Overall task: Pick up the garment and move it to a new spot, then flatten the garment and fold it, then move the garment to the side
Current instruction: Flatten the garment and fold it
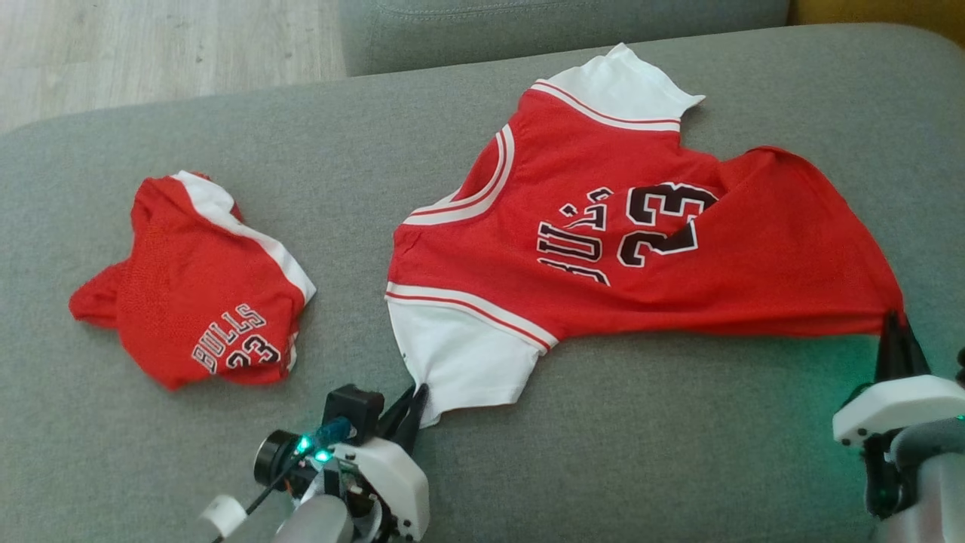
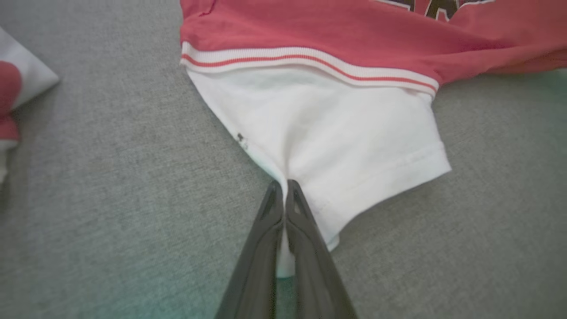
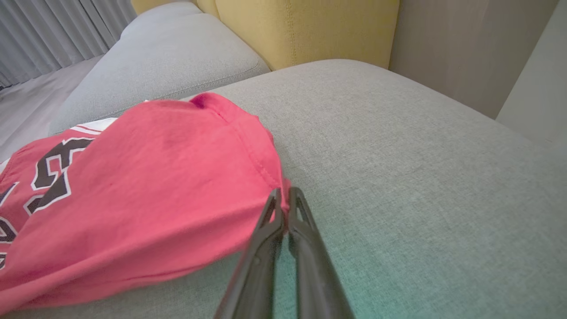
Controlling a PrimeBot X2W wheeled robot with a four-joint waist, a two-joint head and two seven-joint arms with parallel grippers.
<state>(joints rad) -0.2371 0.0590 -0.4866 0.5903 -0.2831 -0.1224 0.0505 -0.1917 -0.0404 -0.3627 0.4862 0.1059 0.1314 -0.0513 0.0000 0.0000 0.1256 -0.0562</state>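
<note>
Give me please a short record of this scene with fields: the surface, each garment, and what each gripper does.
surface: grey sofa cushion
main garment: red jersey, spread out, not yet folded, number 23 printed on it
left gripper: shut on the edge of the near white sleeve
right gripper: shut on the jersey's red hem corner
other garment: smaller red piece, bunched, lying apart on the robot's left, untouched
background: pale wood floor beyond the cushion

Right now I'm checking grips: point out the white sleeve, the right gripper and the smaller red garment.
white sleeve (image 2: pixel 336 133), left wrist view: middle of the fabric.
right gripper (image 3: pixel 283 192), right wrist view: between fingertips pinching the jersey (image 3: pixel 155 186).
smaller red garment (image 1: pixel 196 286), head view: its red middle.
</note>
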